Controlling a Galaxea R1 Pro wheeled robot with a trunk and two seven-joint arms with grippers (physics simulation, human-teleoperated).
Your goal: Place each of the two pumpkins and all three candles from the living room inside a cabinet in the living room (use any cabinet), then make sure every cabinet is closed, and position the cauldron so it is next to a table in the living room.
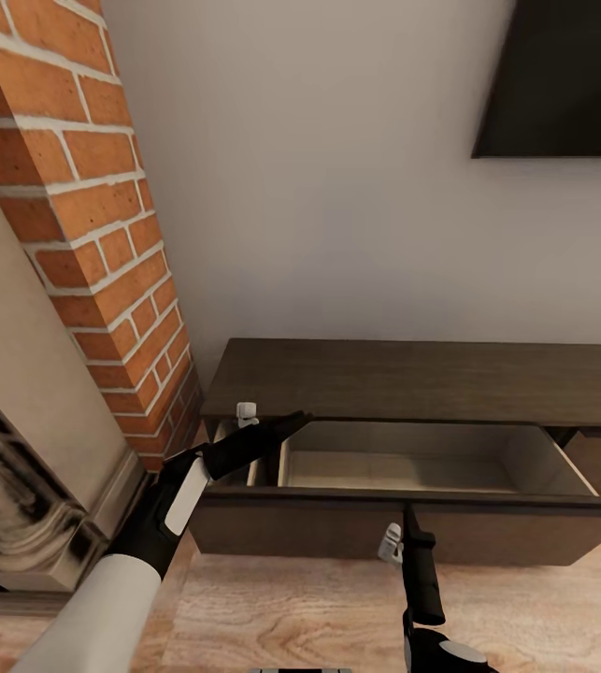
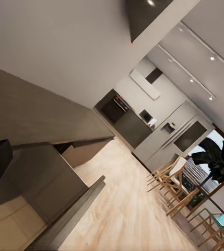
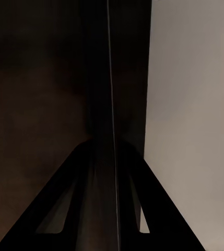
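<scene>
The cabinet (image 1: 431,379) drawer (image 1: 412,463) gapes open from above — its front panel (image 1: 337,528) walls off the floor side.

Pulled-out cabinet (image 1: 431,379) drawer (image 1: 412,467), seemingly bare

— Where does everything sit, from your head camera?

— The cabinet (image 1: 431,379) runs along the wall (image 1: 337,187) ahead of me, with a brick column (image 1: 104,234) at its left end and a screen (image 1: 562,75) mounted on the wall above its right part. One drawer (image 1: 412,458) stands pulled out toward me over the floor (image 1: 291,608).

— And your tools?

— My left tool (image 1: 286,425) reaches over the drawer's left rear corner. My right tool (image 1: 412,537) sits right in front of the drawer front, right of my left tool.
</scene>
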